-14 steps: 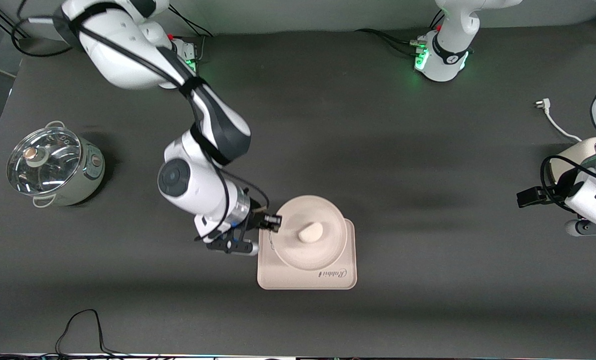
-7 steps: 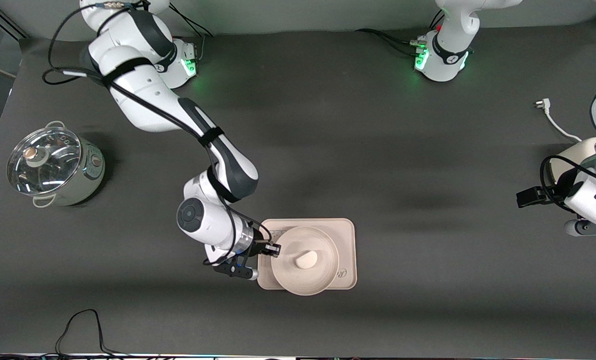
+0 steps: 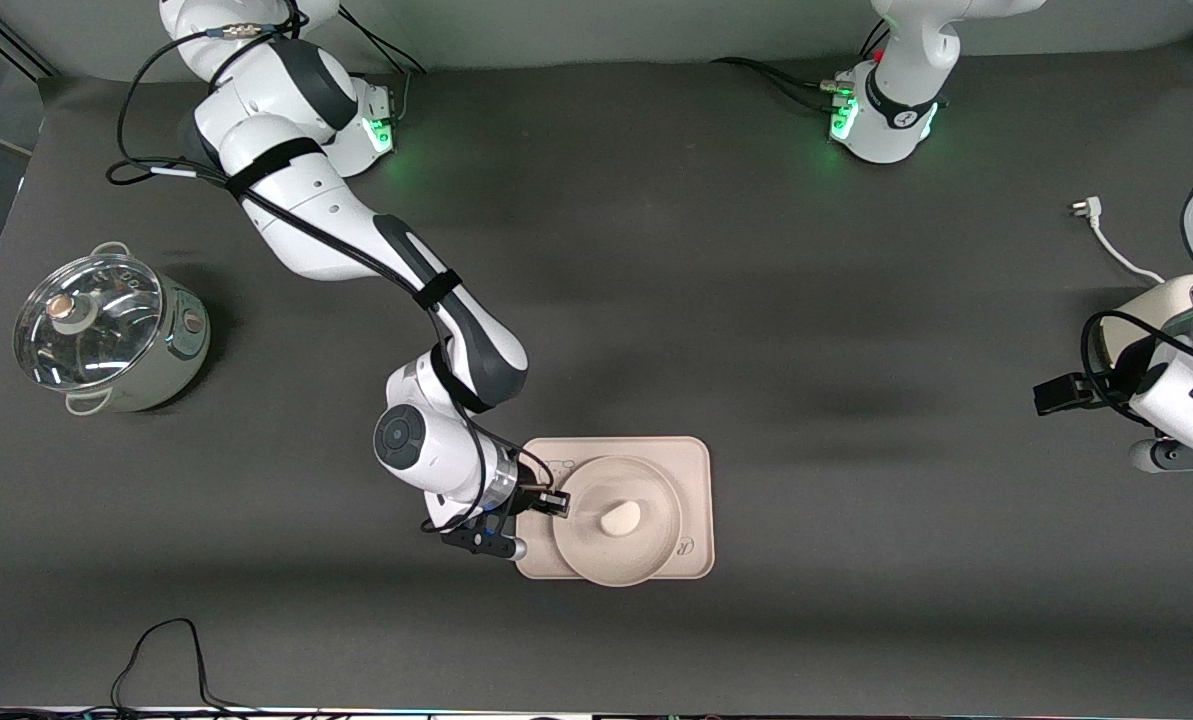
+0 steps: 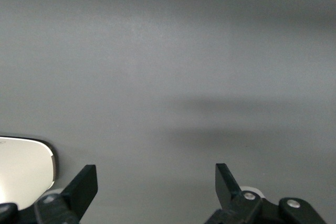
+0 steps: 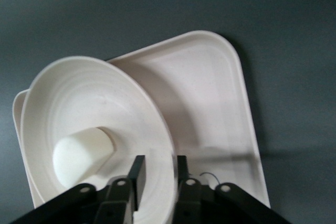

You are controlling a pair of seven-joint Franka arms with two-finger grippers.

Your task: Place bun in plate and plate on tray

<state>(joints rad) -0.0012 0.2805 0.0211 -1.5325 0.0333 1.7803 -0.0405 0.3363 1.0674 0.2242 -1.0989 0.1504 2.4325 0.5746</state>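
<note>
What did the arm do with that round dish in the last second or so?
The right gripper, shut on the plate's rim, lowered it with the bun inside onto the tray. The tray, the lidded pot and the waiting left gripper, open at its end of the table, stayed put.

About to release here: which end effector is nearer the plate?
Right. The right end effector is opening at the plate rim, over the tray. The left end effector waits open at the left arm's end of the table, well away.
</note>
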